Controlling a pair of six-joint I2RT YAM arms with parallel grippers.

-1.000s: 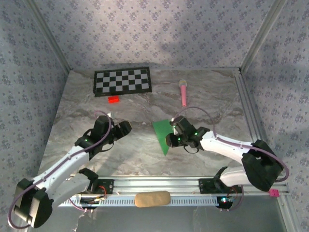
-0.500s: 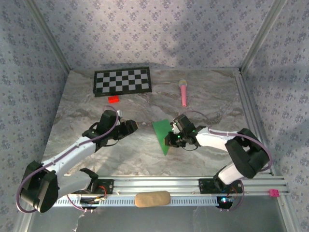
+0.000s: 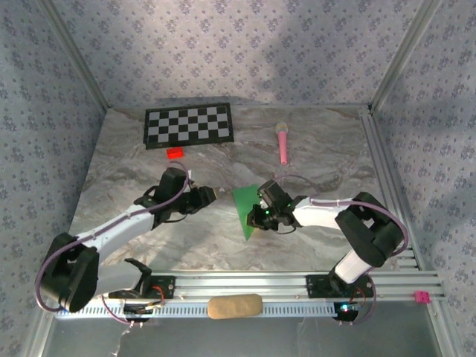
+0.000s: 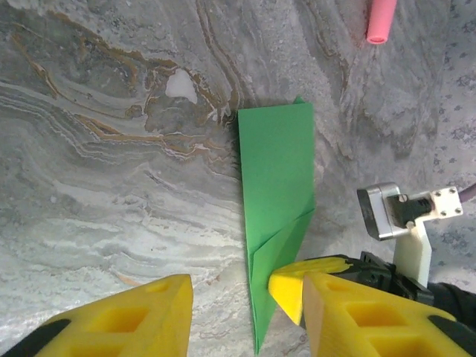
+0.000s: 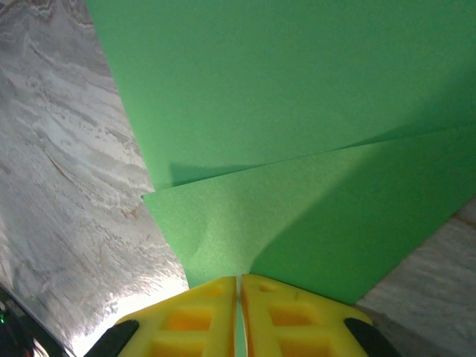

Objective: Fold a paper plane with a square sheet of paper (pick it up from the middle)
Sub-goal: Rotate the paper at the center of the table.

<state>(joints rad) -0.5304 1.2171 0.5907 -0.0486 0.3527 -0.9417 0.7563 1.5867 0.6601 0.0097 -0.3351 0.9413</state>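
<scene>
Paper: sheet of paper (image 3: 243, 201), plain bright green, folded into a long narrow shape with its pointed end toward the near edge; it lies about mid-table on the marble table (image 3: 335, 160), between the two grippers
Fold: the left wrist view shows a diagonal flap near the pointed end
Right claw: right gripper (image 5: 239, 286) is closed, its yellow pads pressed together on the edge of the folded flap, pinching the paper
Left claw: left gripper (image 4: 248, 297) has its jaws apart and holds nothing; it is in the air to the left of the paper, clear of the pointed end
In the way: from above, the right gripper covers the paper's right edge; in the left wrist view its yellow tip lies over the lower right side of the flap
Around: checkerboard (image 3: 188, 125) at the far left, red block (image 3: 175, 153) just in front of it, pink microphone-shaped toy (image 3: 282, 141) beyond the paper, all apart from the sheet; tan oblong pad (image 3: 234, 306) on the near rail between the arm bases
Since a second ago: the left arm has reached closer to the paper; the right arm's elbow has swung inward from the right edge; the paper has slid slightly left with the right gripper
Markings: black and white squares on the checkerboard
</scene>
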